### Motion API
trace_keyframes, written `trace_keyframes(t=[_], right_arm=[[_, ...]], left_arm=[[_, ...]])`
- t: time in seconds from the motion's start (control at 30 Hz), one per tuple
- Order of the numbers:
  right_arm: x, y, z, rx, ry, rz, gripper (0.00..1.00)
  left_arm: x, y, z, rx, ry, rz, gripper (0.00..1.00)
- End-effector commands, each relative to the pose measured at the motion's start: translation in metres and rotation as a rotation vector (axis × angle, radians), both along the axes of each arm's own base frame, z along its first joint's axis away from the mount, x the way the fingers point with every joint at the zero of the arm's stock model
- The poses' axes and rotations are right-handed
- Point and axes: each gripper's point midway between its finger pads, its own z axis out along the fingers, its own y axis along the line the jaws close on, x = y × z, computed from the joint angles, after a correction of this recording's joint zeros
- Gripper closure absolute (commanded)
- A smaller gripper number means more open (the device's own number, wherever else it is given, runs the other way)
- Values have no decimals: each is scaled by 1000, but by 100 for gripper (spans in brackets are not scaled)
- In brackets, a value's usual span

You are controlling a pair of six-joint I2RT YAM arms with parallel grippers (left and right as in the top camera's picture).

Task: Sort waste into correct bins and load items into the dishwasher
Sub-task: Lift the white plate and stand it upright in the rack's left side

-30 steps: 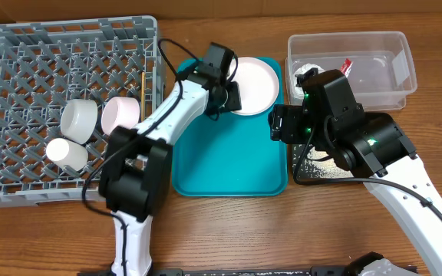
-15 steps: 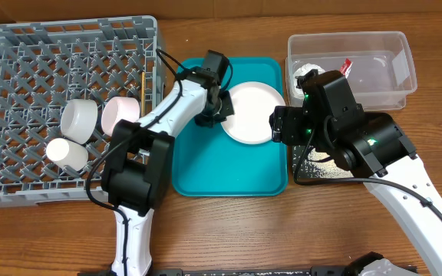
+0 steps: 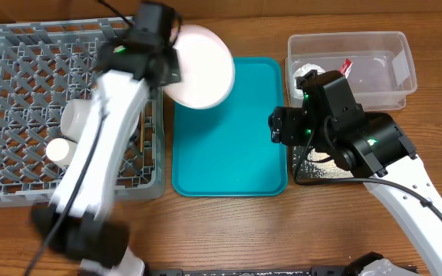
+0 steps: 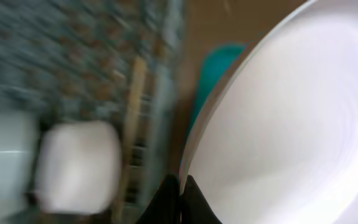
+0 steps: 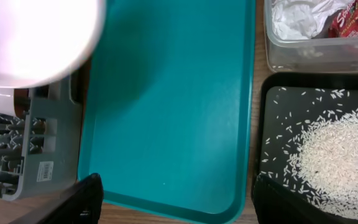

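Overhead: left claw clamped on rim of plate, plate up off worktop over dish rack right wall and teal tray corner; open rack floor lies left of claw, left arm nearer. Left wrist: blurred, claw pinching plate rim, rack to left. Right wrist: right claw spread apart, empty, above teal tray.

The plate looked smooth and glossy; the dish rack was matt grey plastic, the tub clear plastic, the desk grained wood.
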Motion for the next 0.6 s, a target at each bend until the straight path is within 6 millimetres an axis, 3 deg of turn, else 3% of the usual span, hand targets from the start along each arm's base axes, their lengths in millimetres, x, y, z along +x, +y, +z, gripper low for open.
trace_keyframes(t=[0.0,0.13,0.23,0.57], right_arm=[[2,0,2,5,-6,-4,22],[2,0,2,4,-5,-4,21],[2,0,2,5,-6,-4,21],[2,0,2,4,-5,-4,21]], left_arm=[[-34,70,81,376,-145,138,96],[-73,123,131,671,-173,312,96],[-86,144,148,815,-138,362,96],[-92,190,141,937,-18,494,96]])
